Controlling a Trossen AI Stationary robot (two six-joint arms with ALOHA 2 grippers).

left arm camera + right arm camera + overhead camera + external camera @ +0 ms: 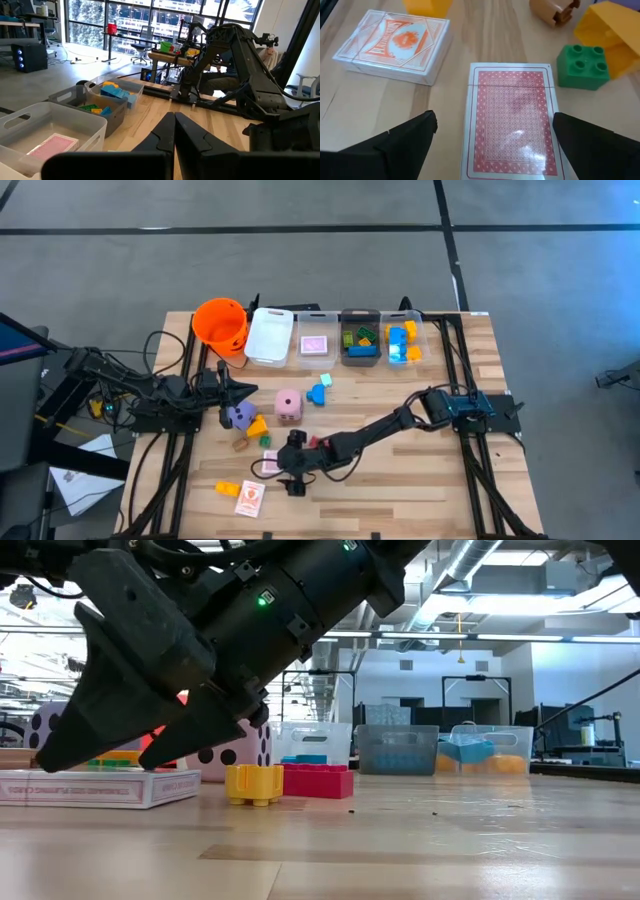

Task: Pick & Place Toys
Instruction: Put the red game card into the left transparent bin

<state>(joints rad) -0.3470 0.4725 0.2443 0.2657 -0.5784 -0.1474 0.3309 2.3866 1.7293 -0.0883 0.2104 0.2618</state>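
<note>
Card pack (510, 120) lies between open right hand (495, 140) — near edge cropped.

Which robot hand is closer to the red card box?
The right one. The right gripper hangs open right over the red card box, a finger on each side. The left gripper is shut, farther off beside the purple die.

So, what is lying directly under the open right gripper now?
Under the right gripper, between its spread fingers, a red-backed card deck lies flat on the table. Its near end runs out of the wrist picture. What lies beneath the deck is covered.
</note>
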